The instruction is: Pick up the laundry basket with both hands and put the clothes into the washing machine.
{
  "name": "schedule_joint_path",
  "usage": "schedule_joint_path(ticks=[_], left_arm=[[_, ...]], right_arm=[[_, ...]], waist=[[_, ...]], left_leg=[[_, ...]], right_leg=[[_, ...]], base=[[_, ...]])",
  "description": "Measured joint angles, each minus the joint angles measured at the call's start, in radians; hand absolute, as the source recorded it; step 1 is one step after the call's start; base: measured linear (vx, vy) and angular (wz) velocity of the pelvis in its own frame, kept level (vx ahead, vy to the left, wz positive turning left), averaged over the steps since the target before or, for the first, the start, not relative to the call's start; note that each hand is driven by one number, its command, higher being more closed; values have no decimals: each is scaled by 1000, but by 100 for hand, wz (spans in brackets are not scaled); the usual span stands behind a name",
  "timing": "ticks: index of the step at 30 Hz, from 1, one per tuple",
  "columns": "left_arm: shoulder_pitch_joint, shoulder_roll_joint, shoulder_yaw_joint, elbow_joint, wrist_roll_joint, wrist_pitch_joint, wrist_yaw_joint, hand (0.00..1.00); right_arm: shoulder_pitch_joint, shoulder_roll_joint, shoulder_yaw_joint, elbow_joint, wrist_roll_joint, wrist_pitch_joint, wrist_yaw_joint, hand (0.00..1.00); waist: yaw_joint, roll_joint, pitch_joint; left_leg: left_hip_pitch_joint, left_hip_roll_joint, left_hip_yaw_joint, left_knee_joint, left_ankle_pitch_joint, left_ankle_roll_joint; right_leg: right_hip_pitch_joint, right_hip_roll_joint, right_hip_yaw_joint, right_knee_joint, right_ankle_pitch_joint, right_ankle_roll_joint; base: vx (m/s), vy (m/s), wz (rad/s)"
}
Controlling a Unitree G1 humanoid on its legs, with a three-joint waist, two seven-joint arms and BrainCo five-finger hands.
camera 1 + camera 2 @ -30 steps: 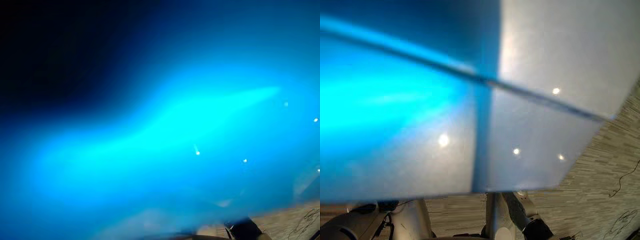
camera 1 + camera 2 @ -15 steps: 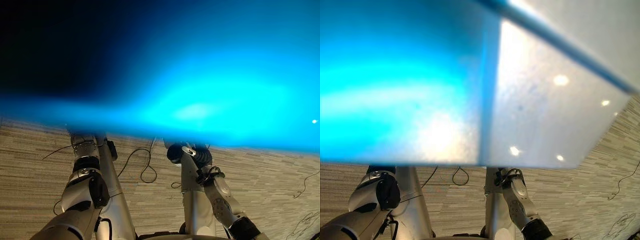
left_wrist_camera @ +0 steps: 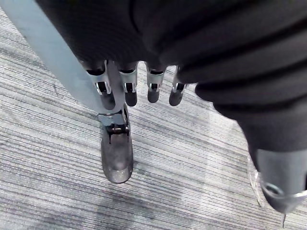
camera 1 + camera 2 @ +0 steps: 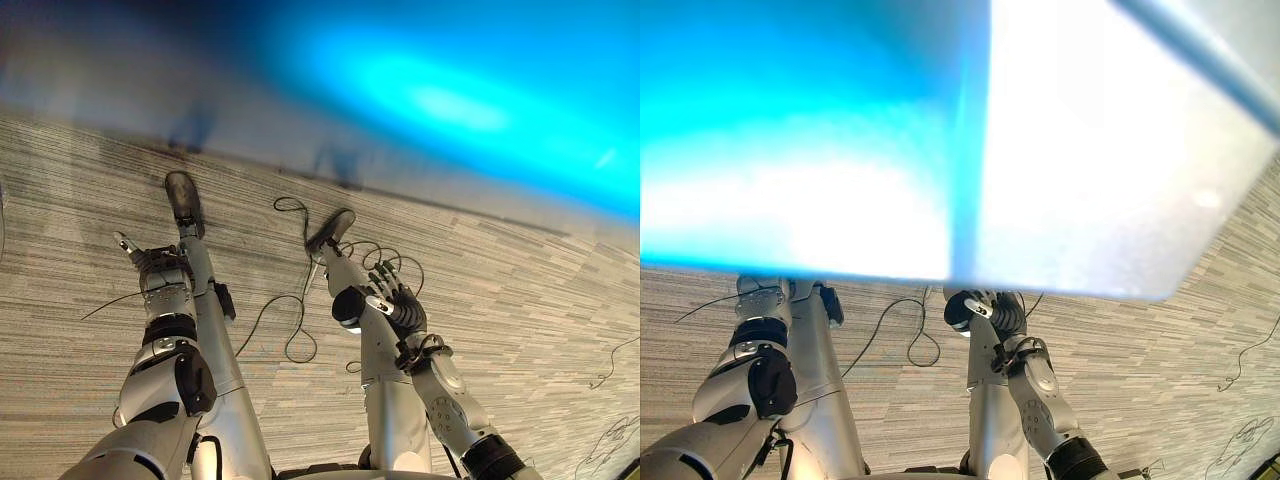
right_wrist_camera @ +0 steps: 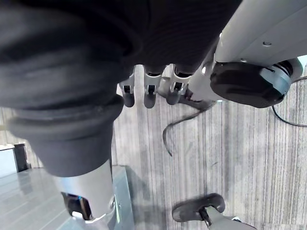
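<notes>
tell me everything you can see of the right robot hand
The right robot hand has a dark ribbed cover over its back and wrist. Its silver fingers end in dark tips and sit in a row, with the thumb apart from them. The fingers are relaxed and nearly straight, so the hand is open with nothing in it. It hangs pointing down over the striped grey carpet.

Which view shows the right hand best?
The right wrist view: the right hand hangs close up, fingers relaxed, holding nothing, over the carpet. Both eye views show it smaller, from above; the left hand is open too.
</notes>
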Motion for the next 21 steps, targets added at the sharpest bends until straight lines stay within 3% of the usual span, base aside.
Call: schedule_joint_path(ticks=[3,7,12,16,18,21], left_arm=[[5,2,-6,-25,12,-13,2,0],[11,3,-19,-93,48,-26,4,0],[-19,68,-75,-200,101,-51,1,0],[-104,161,-97,-207,119,-50,3,0],[-168,214,-130,-230,141,-50,2,0],[-244,266,-138,-230,187,-46,6,0]], right_arm=[[0,4,-96,-12,-15,2,-12,0],[0,5,-328,-57,-59,-2,-71,0],[28,-3,-554,-123,-101,-25,-122,0],[47,1,-584,-172,-100,-26,-130,0],[56,-1,-586,-189,-99,-26,-126,0],[53,-1,-585,-197,-95,-24,-114,0]], waist=[[-13,3,2],[-22,5,4],[-20,22,16],[-17,31,22],[5,54,24],[12,81,13]], left_leg=[[-27,10,-9,101,0,4],[-41,37,-12,240,-48,77],[-128,76,-81,467,-184,86],[-198,88,-89,591,-265,110],[-221,89,-82,632,-291,120],[-247,93,-77,635,-295,125]], right_leg=[[3,-25,-1,76,9,13],[41,-33,-2,130,9,11],[69,-30,-18,208,-11,-14],[37,-44,-3,249,-17,-18],[31,-52,-2,242,-6,-1],[33,-52,-32,190,9,23]], base=[[39,-74,3],[62,-46,-5],[74,15,-16],[28,100,-22],[11,123,-24],[0,116,-25]])
